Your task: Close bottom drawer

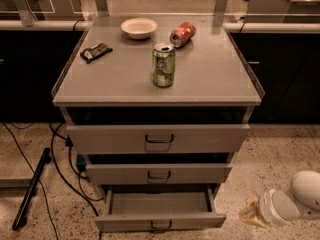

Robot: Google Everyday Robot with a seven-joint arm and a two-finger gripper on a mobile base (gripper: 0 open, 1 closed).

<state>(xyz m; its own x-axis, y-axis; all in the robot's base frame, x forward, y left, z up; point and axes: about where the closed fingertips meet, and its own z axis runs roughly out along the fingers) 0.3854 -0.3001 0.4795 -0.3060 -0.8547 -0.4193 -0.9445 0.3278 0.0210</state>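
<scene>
The bottom drawer (131, 222) is the lowest and narrowest of the grey cabinet's three. It is pulled out the farthest, and its inside shows bare. Its small dark loop handle (161, 227) sits at the middle of the low front panel, near the bottom edge of the view. My gripper (249, 213) is at the lower right, low over the floor, to the right of the drawer's front corner and apart from it. The white arm (295, 200) behind it runs out of view to the right.
The middle drawer (159, 174) and top drawer (159, 138) stand slightly open. On the cabinet top are a green can (163, 65), a red can on its side (182, 34), a white bowl (138, 27) and a dark wrapper (95, 52). Cables and a black pole (31, 190) lie on the floor at left.
</scene>
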